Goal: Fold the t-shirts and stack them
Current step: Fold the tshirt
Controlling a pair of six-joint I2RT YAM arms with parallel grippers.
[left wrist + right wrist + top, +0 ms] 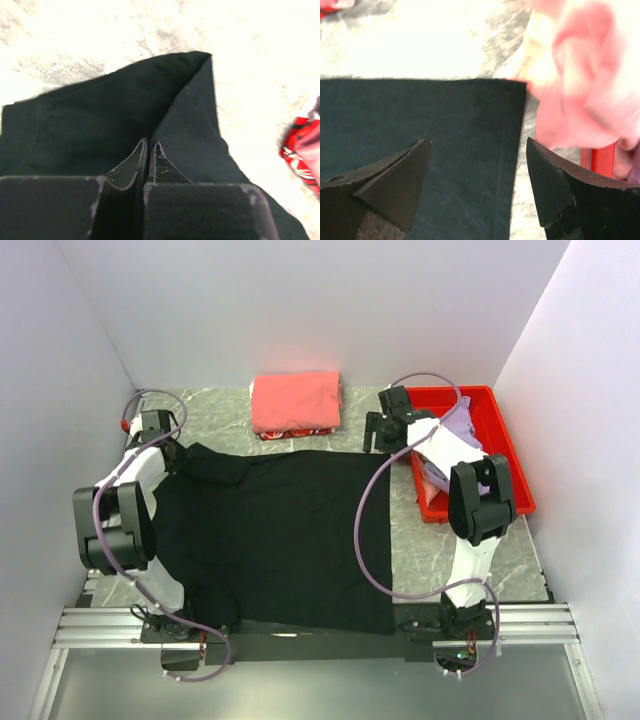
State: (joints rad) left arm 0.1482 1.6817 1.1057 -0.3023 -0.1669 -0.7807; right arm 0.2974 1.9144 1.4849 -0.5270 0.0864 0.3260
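Note:
A large black t-shirt (275,535) lies spread flat across the table. My left gripper (170,448) is at its far left corner. In the left wrist view the gripper (149,142) is shut on a raised fold of the black cloth (100,120). My right gripper (372,435) hovers at the shirt's far right corner. In the right wrist view it (478,142) is open, its jaws straddling the black edge (470,115). A folded coral-red t-shirt (295,400) lies at the back and shows at the top left edge of that view. A lavender shirt (458,428) lies in the bin.
A red plastic bin (505,435) stands at the right, under the right arm. A red patterned cloth (290,431) lies under the coral shirt and shows in the left wrist view (302,152). White walls close in the marble table (440,540) on three sides.

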